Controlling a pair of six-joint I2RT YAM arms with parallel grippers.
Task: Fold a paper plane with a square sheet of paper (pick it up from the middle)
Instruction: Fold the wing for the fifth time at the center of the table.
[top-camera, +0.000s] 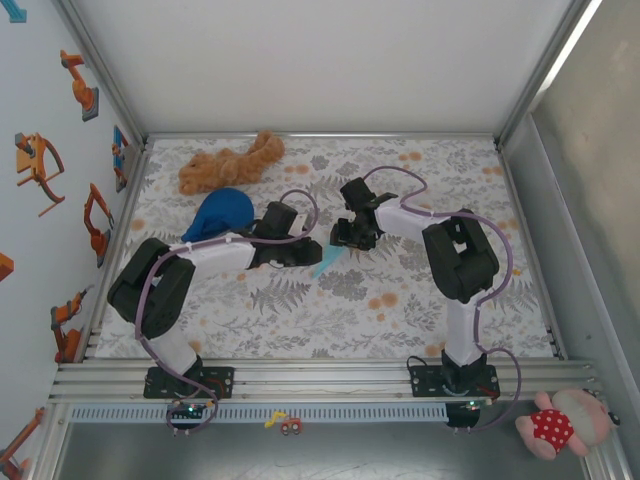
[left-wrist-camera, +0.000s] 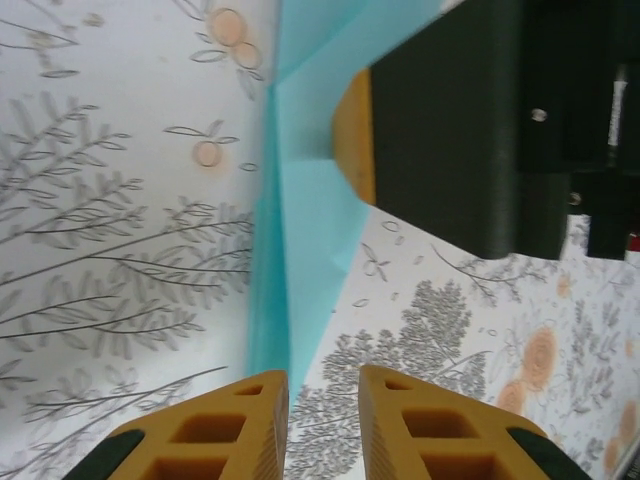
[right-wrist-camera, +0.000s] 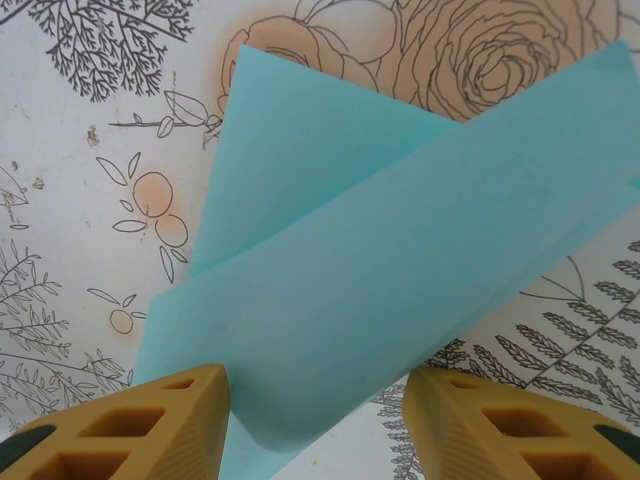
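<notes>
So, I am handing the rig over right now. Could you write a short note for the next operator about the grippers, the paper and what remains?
Left gripper: jaws nearly closed at a folded edge of the sheet of paper. I cannot tell whether it pinches it.
Right gripper: open, with its fingers on either side of the sheet.
Paper: on the table, between the two grippers.
Done: some flaps are folded over each other.
Left: the remaining folds. It is not yet a narrow dart.
The dark blue dome and the plush toy lie apart, further back.

Robot lab cell: aluminium frame (top-camera: 320, 372), white walls (top-camera: 320, 60).
</notes>
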